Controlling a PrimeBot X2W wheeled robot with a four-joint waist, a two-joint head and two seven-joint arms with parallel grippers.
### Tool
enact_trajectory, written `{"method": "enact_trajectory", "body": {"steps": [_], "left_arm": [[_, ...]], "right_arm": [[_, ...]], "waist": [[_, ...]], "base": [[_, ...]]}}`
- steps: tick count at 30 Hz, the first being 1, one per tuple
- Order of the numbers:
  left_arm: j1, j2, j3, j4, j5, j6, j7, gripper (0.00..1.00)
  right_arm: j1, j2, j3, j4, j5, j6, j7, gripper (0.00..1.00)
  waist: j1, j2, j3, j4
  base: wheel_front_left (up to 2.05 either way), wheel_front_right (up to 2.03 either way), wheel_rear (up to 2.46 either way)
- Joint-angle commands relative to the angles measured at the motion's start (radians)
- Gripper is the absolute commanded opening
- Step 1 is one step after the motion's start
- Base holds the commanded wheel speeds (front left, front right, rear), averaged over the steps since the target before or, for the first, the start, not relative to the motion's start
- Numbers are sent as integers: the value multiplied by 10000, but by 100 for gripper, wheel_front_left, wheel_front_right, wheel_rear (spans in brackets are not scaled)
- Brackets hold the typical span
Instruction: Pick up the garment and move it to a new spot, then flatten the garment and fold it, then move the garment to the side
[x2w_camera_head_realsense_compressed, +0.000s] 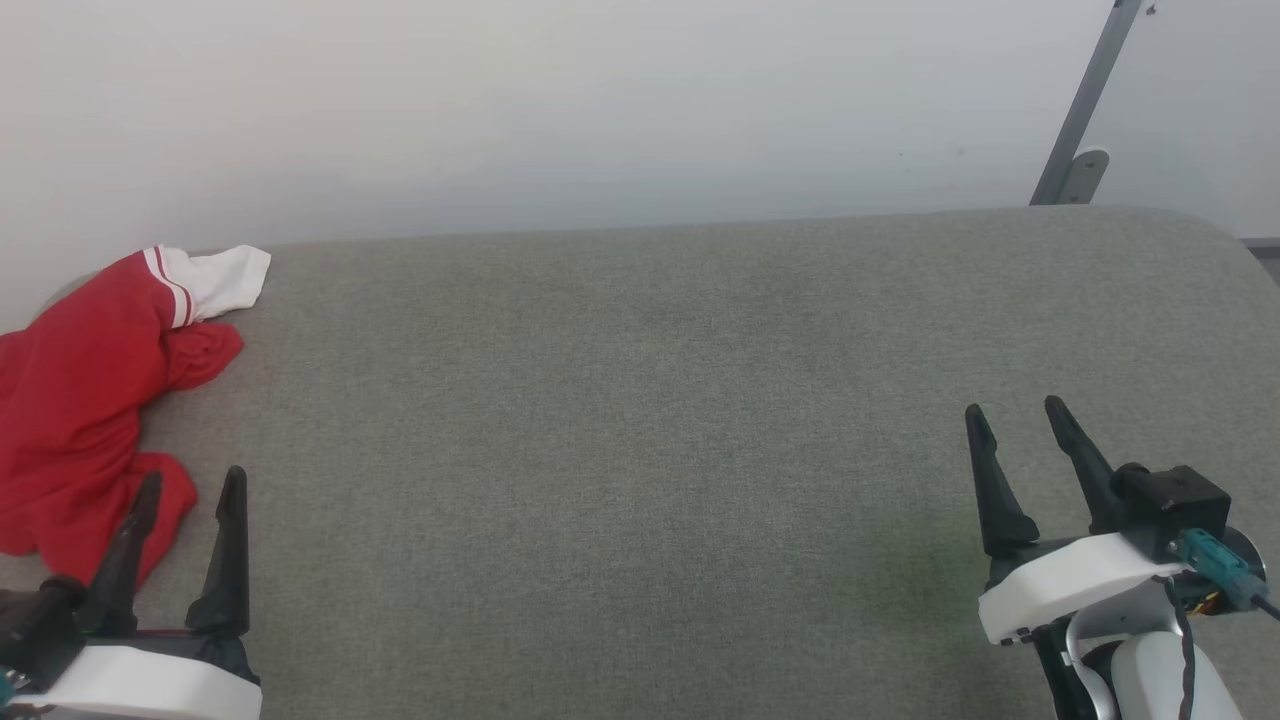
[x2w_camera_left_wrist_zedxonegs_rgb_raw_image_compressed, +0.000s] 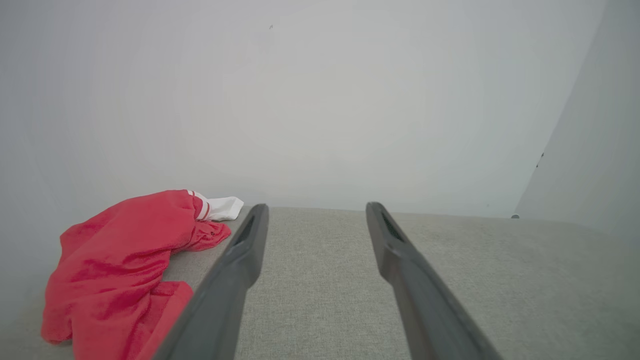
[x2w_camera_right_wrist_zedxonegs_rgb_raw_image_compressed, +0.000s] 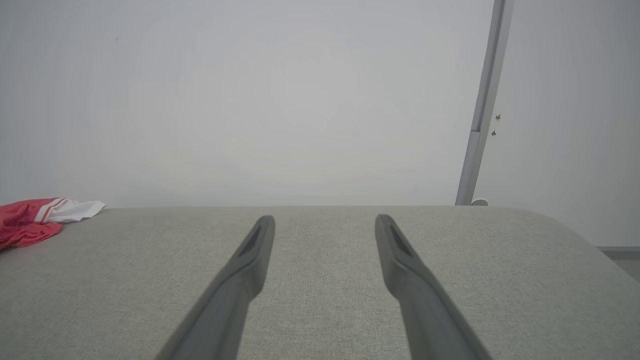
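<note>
Along the left edge of the grey upholstered surface (x2w_camera_head_realsense_compressed: 640, 450), toward its far left corner, the garment (x2w_camera_head_realsense_compressed: 80, 400) is lying in a crumpled red heap. Its white sleeve end (x2w_camera_head_realsense_compressed: 225, 278) with the striped trim is pointing along the back edge, and no number is showing. I am watching the left gripper (x2w_camera_head_realsense_compressed: 192, 478) hovering at the near left corner, fingers spread wide and holding nothing. Its outer finger is overlapping the heap's nearest fold in the head view, though I cannot tell whether it is touching cloth. The right gripper (x2w_camera_head_realsense_compressed: 1013, 408) is sitting near the right edge, well apart from the shirt, fingers likewise spread and empty. I am judging this as the very start, with the pickup not yet made. For the next move I am expecting to shift the left arm over the bunched fabric, lower it and pinch a thick fold, so the shirt can be carried toward the middle.
</note>
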Motion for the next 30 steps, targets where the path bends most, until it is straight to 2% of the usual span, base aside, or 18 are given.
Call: {"method": "enact_trajectory", "body": {"steps": [1, 16, 30], "left_arm": [[108, 128, -25, -82, 235, -34, -111, 100], [210, 352, -87, -201, 844, -40, -373, 100], [173, 401, -159, -61, 662, -40, -358, 100]], "right_arm": [[19, 9, -3, -75, -254, -3, -116, 100], [122, 6, -43, -97, -1274, -3, -383, 100], [172, 97, -200, -107, -1322, -3, -440, 100]], "waist": [[0, 0, 4, -5], [0, 0, 4, -54], [0, 0, 18, -40]], "base": [[0, 0, 0], [0, 0, 0], [0, 0, 0]]}}
